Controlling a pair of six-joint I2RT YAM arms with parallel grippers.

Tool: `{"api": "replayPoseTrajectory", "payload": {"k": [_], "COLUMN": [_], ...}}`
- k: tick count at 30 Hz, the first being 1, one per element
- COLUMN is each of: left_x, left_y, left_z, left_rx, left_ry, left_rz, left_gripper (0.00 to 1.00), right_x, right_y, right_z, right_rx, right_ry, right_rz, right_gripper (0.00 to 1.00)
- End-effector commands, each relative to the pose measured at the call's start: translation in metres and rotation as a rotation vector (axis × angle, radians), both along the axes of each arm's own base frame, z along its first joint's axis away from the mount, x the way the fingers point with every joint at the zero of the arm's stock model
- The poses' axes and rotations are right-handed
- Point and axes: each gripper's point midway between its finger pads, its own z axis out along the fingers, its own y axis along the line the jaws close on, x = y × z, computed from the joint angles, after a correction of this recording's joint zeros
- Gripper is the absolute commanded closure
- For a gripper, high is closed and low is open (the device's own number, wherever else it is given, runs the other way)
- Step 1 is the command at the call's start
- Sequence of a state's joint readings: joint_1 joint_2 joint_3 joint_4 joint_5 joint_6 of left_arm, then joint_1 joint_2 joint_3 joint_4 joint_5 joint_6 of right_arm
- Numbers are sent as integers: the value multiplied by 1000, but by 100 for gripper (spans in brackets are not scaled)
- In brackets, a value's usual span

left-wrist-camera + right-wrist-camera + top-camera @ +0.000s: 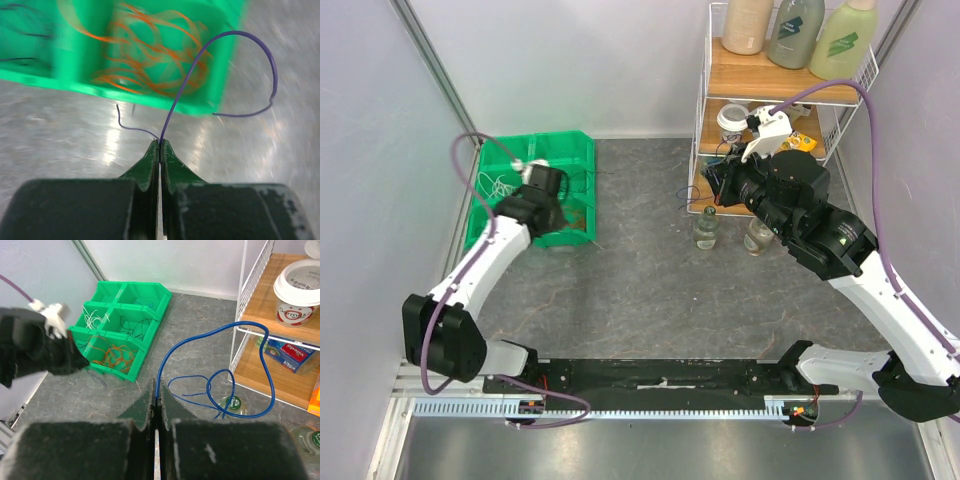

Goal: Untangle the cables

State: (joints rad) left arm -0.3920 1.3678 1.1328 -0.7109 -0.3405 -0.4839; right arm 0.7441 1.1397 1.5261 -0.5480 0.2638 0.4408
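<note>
While the left gripper (160, 144) is pressed fully shut, a thin purple wire (200, 57) is pinched between its green tips. From the pinch the wire is carried up toward one o'clock, bent over in an arch and let down again at three o'clock, with a short tail left trailing toward ten o'clock over the grey table (640, 280). Just beyond it, at twelve o'clock, a green bin (75, 82) is seen, and a loose heap of orange wires (145, 55) is held in its nearest compartment. White wires (95, 319) and black wires (127, 325) are kept in separate compartments farther back.

The right gripper (156, 396) is likewise closed, and a blue cable (240, 323) is clamped in it. The cable is looped widely toward two o'clock, in front of a wire shelf (260, 300) on which a paper cup (300, 290) is stood. In the top view the bin is placed at ten o'clock and the shelf at one o'clock, well apart.
</note>
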Motion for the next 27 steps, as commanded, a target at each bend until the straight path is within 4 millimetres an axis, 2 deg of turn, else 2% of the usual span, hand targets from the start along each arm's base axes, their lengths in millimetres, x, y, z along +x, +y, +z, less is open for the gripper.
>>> {"api": "replayPoseTrajectory", "payload": {"k": [1, 6, 9, 10, 14, 18, 22, 27], "left_x": [22, 46, 62, 65, 81, 90, 97, 82], "left_y": [78, 115, 141, 156, 180, 202, 216, 219], "left_z": [42, 73, 97, 104, 122, 105, 71, 24], "left_rx": [-28, -41, -58, -58, -51, -71, -142, -254], "left_ry": [-104, -181, -235, -250, -281, -246, -209, -154], "left_rz": [332, 465, 543, 581, 636, 712, 731, 781], "left_gripper": [98, 98, 98, 98, 99, 98, 98, 98], "right_x": [-3, -5, -6, -7, -8, -8, -9, -9], "right_y": [-5, -5, -7, -8, -11, -14, -16, -19], "right_z": [10, 13, 15, 15, 15, 17, 18, 14], "right_rx": [-3, -10, -10, -10, -11, -12, -14, -16], "right_ry": [-34, -42, -47, -47, -50, -57, -59, -53], "right_rz": [2, 11, 12, 12, 1, -9, -16, -30], "right_gripper": [100, 100, 100, 100, 100, 100, 100, 100]}}
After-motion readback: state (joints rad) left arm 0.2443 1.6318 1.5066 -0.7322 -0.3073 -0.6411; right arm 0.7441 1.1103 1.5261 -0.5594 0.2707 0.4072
